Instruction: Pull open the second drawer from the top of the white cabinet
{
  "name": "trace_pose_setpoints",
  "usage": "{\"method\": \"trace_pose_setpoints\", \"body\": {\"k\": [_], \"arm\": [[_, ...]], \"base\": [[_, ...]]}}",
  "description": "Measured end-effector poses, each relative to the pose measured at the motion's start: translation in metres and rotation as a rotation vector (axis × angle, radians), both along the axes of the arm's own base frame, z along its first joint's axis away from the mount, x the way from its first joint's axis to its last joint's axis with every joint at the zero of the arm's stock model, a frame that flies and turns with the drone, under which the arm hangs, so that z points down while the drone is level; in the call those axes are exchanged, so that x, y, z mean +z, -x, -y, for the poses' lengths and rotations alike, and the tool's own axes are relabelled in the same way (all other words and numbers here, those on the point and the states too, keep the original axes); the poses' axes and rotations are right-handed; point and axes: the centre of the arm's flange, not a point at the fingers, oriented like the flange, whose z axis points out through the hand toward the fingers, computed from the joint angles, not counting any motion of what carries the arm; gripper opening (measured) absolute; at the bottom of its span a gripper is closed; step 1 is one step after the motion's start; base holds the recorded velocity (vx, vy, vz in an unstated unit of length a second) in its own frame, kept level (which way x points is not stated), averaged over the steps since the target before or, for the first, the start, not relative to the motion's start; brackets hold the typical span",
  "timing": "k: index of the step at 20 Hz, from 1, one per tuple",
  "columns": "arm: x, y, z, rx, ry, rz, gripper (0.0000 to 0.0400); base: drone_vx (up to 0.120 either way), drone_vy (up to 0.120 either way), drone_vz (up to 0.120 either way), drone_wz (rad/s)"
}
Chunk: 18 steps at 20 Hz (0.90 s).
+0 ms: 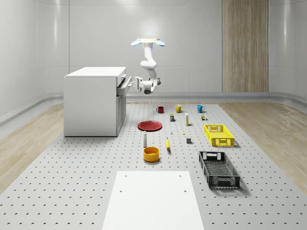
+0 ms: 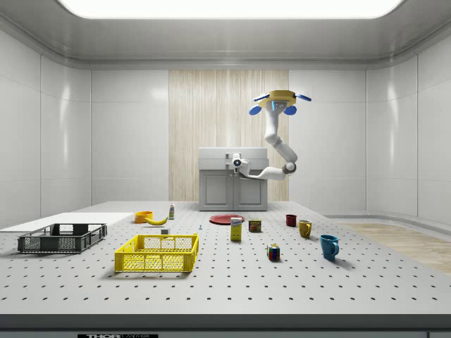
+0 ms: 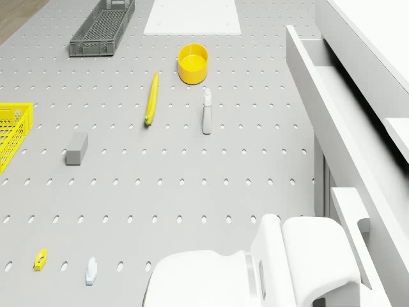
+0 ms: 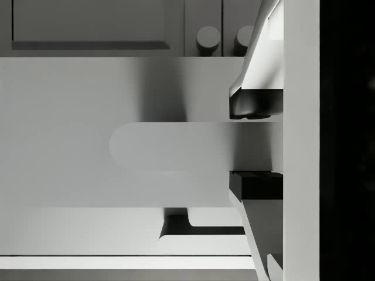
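The white cabinet [image 1: 93, 103] stands at the whole-scene view's left. One of its upper drawers [image 1: 123, 82] is pulled partway out toward the right; its open trough [image 3: 332, 109] runs along the drone view. The drone [image 1: 148, 42] hovers in the air to the right of the cabinet, above the drawer's level, with the arm bent down toward it. My gripper [image 4: 255, 146] is shut on the drawer handle [image 4: 176, 146], one dark pad [image 4: 255, 108] on each side of the bar. From the side, the gripper [image 2: 235, 163] sits at the cabinet's front [image 2: 232, 186].
On the pegboard floor lie a red plate [image 1: 149, 125], three mugs [image 1: 179, 108], a yellow crate [image 1: 218, 135], a black crate [image 1: 218, 169], an orange bowl [image 1: 151, 154], a banana [image 1: 168, 143], a spray bottle [image 1: 145, 139] and a white board [image 1: 153, 199].
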Motion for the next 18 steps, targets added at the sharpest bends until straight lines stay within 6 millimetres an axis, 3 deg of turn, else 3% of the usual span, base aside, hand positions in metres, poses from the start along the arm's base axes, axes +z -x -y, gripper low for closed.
{"method": "trace_pose_setpoints", "body": {"k": [10,13,18], "arm": [[0.000,0.000,0.046,-0.001,-0.004,0.003,0.0103],[0.000,0.000,0.052,-0.001,-0.004,0.004,0.0207],[0.000,0.000,0.057,-0.001,-0.005,0.004,0.0273]], "base": [[0.000,0.000,0.000,0.000],[0.000,0.000,0.000,0.000],[0.000,0.000,0.000,0.000]]}}
